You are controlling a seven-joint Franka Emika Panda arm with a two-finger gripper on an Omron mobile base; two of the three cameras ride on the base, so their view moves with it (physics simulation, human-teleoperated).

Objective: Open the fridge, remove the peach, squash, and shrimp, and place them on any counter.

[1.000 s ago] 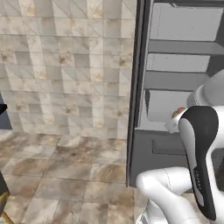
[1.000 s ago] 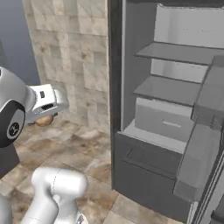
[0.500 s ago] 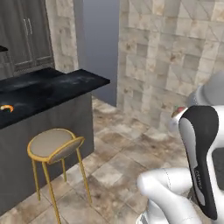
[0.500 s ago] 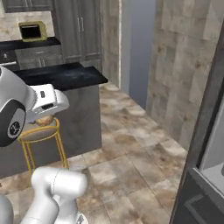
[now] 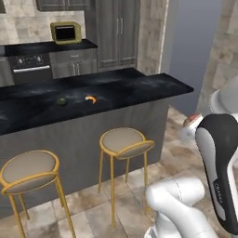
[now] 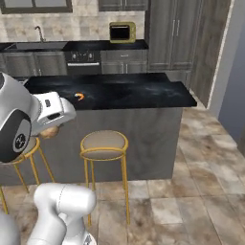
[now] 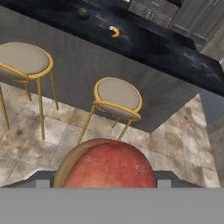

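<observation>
Hand view has the peach [image 7: 107,164] clasped between my fingers, short of the counter [image 7: 144,43]. Round, smooth, likely bruisable; I judge a mid-body hold safest.

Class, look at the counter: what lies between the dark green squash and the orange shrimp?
Nothing: in the left base view the stretch of black counter between the squash and the shrimp is bare. The hand view shows the same gap.
</observation>
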